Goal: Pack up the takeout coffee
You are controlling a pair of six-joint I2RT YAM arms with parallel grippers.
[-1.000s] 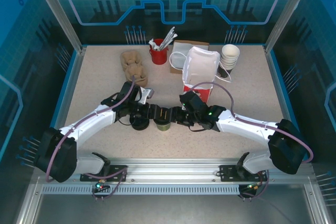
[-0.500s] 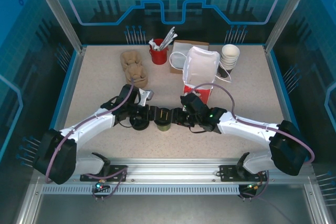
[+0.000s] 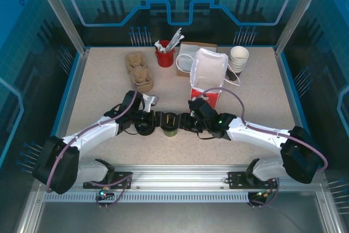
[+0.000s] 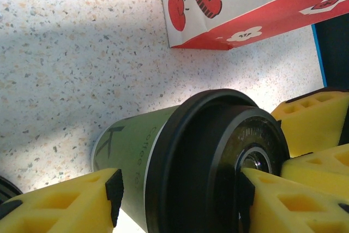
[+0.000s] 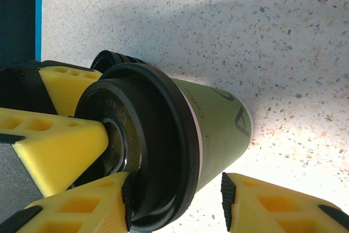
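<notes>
The takeout coffee point(image 3: 169, 124), an olive-green cup with a black lid, stands upright at the table's centre front. My left gripper point(image 3: 158, 118) meets it from the left and my right gripper point(image 3: 182, 122) from the right. In the left wrist view the left gripper point(image 4: 179, 195) is open. One fingertip point(image 4: 256, 195) rests on the lid point(image 4: 207, 156), and the other sits low beside the cup wall point(image 4: 131, 156). In the right wrist view the right gripper point(image 5: 177, 195) is open astride the lid's rim. One pad point(image 5: 128, 195) touches the lid point(image 5: 152, 135), the other stands clear of the wall point(image 5: 223, 124).
A red-and-white paper bag point(image 3: 209, 75) stands just behind the cup. A black stack of lids point(image 3: 144, 129) sits just left of it. Further back are cardboard carriers point(image 3: 139, 69), a red holder point(image 3: 164, 55) and a stack of white cups point(image 3: 238, 58).
Both arms have edged slightly further in around the cup. The cup has stayed where it was.
</notes>
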